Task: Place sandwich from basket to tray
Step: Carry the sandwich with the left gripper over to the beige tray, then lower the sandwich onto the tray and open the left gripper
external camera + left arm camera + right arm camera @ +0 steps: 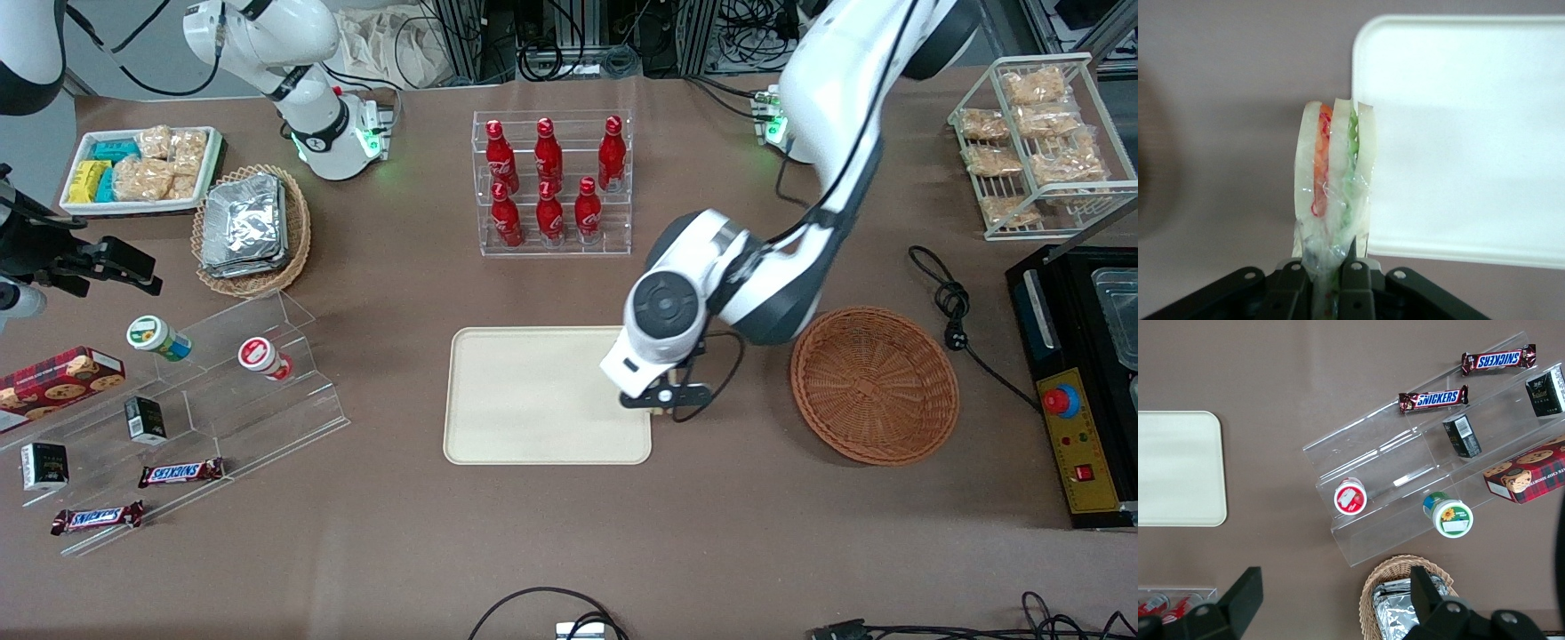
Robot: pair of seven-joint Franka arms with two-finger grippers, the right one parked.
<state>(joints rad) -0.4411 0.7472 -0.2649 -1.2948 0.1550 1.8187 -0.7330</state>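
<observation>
My left gripper (pixel 662 402) hangs over the edge of the cream tray (pixel 533 391) that faces the round reddish-brown basket (pixel 874 385). The basket holds nothing. In the left wrist view the gripper (pixel 1331 270) is shut on the clear-wrapped sandwich (pixel 1335 177), a pale bread wedge with orange-red and green layers. It pinches the wrap at the wedge's narrow end. The sandwich stands in the air just off the tray's (pixel 1465 133) rim, over brown table. In the front view the arm hides nearly all of the sandwich.
A clear rack of red bottles (pixel 553 182) stands farther from the front camera than the tray. Toward the parked arm's end are an acrylic step shelf (pixel 222 391) with snacks and an oval basket of foil packets (pixel 249 227). A black machine (pixel 1080 382) and wire rack (pixel 1036 142) lie toward the working arm's end.
</observation>
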